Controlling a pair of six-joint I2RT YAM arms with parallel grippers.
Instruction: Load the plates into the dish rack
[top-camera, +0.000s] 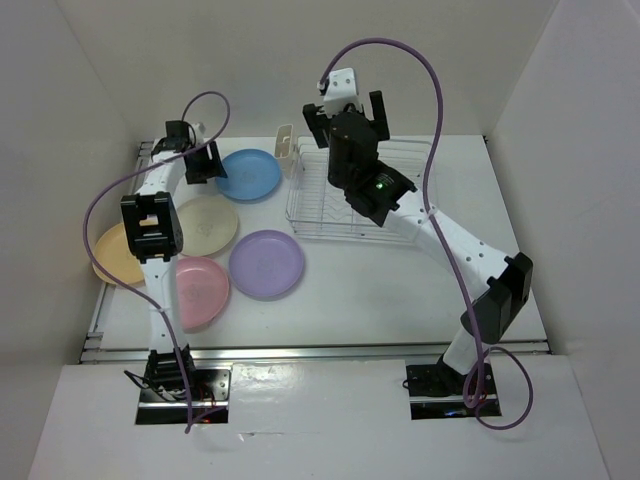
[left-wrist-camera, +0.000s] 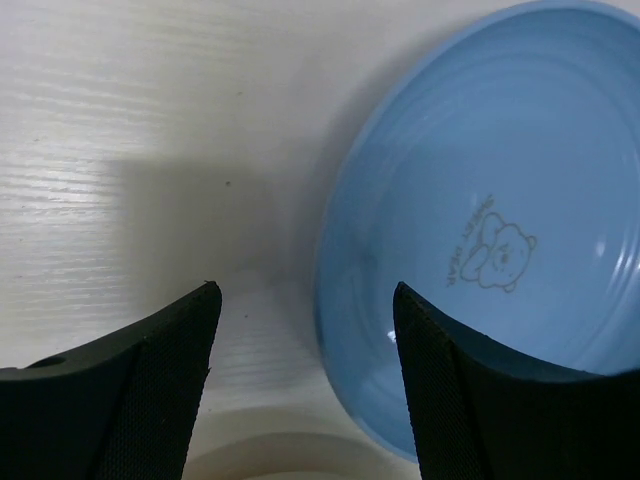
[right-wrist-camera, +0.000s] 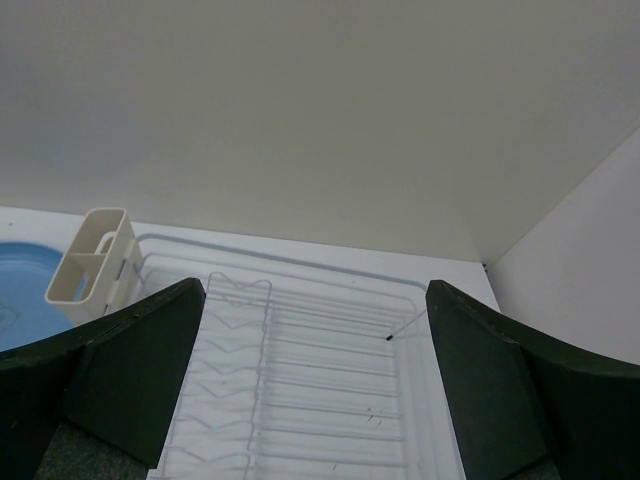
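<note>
"On the white counter (top-camera: 400, 290), what takes up the most room?"

"The dish rack (top-camera: 310, 205), over on the far right side. It's a silvery wire thing, and the right arm leans across the middle of it."

"And the plates?"

"All five lie flat on the counter, left of the rack. The blue plate (top-camera: 250, 175) is farthest back, near the rack's end. The cream plate (top-camera: 212, 225) sits just in front of it, and the yellow-orange plate (top-camera: 112, 255) is at the left edge, partly hidden by the left arm. The pink plate (top-camera: 200, 290) and purple plate (top-camera: 266, 264) are side by side nearest the arms."

"That little cream thing?"

"The cutlery cup (top-camera: 286, 150), upright at the rack's left end."

"The hands?"

"The left hand (left-wrist-camera: 305, 300) is low by the blue plate with its fingers spread wide. One is over the plate's rim and one over bare counter, gripping nothing. The right hand (right-wrist-camera: 315, 300) hangs above the rack, also spread and holding nothing."
</note>
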